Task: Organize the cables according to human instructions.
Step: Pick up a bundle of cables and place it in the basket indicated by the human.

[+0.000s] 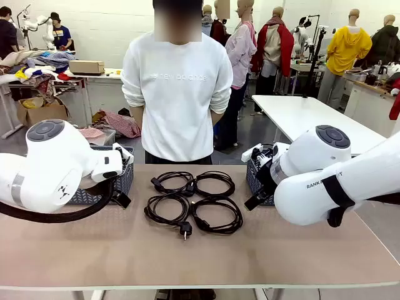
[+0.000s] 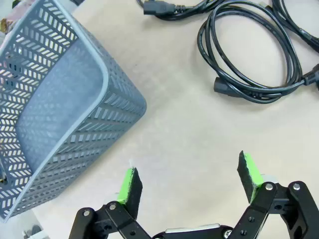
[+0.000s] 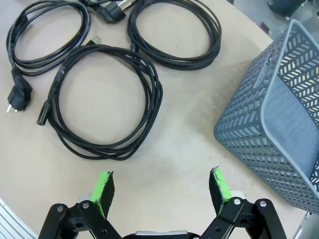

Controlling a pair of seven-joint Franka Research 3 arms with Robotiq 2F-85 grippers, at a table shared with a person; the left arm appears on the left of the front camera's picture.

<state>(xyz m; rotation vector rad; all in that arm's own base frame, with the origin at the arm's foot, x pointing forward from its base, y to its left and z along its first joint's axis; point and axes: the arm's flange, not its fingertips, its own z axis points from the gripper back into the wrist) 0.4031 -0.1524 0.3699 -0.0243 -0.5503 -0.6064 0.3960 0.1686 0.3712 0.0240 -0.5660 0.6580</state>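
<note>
Beige table [image 1: 94, 256] — four coiled cables [image 1: 190, 186] centred — grey baskets [image 1: 125, 182] flanking

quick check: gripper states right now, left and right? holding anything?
Left gripper: open, holding nothing.
Right gripper: open, holding nothing.

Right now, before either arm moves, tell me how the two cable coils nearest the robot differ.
The near-right coil is wound in a wider loop than the near-left coil. The near-left coil ends in a round pronged plug pointing toward the robot; the near-right coil's visible end is a slim connector beside its loop. Both are thin black cords lying flat on the table, untouched.
</note>
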